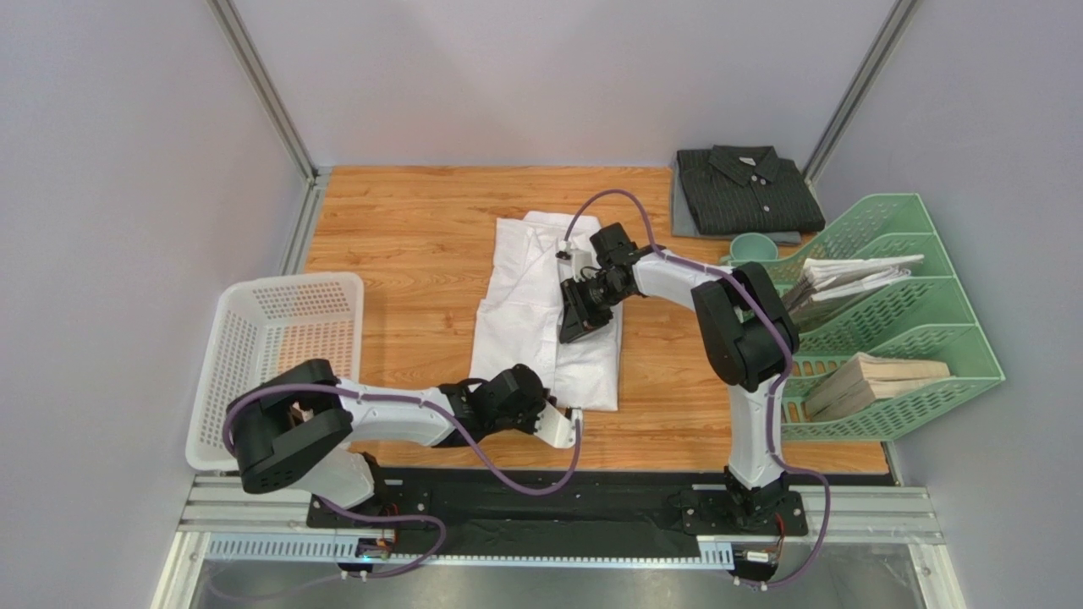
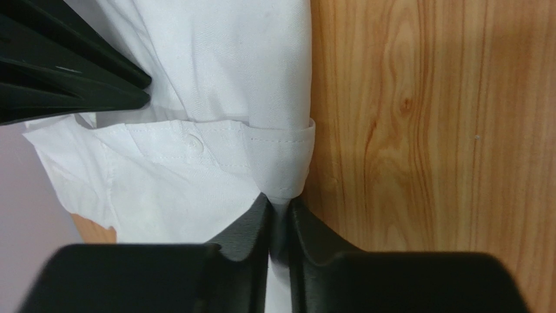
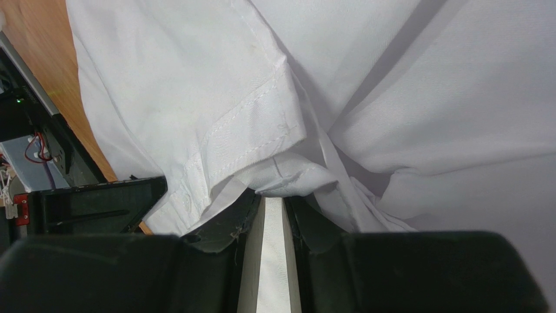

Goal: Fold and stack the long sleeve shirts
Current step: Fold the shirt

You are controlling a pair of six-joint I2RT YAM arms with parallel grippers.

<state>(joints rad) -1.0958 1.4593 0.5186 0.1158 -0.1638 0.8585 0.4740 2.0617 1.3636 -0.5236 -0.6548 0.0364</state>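
Note:
A white long sleeve shirt (image 1: 528, 311) lies lengthwise on the middle of the wooden table, partly folded. My left gripper (image 1: 570, 414) is at the middle of its near edge. In the left wrist view this gripper (image 2: 279, 202) is shut on a hemmed white shirt (image 2: 215, 65) edge, with cloth pinched between the fingers. My right gripper (image 1: 575, 325) is over the shirt's right side. In the right wrist view the gripper (image 3: 273, 195) is shut on bunched white shirt (image 3: 424, 98) cloth. A dark striped shirt (image 1: 744, 190) lies folded at the back right.
A white mesh basket (image 1: 273, 362) stands at the left near edge. A green file rack (image 1: 890, 317) holding papers fills the right side, with a green cup (image 1: 753, 248) beside the dark shirt. Bare wood (image 1: 394, 254) lies left of the white shirt.

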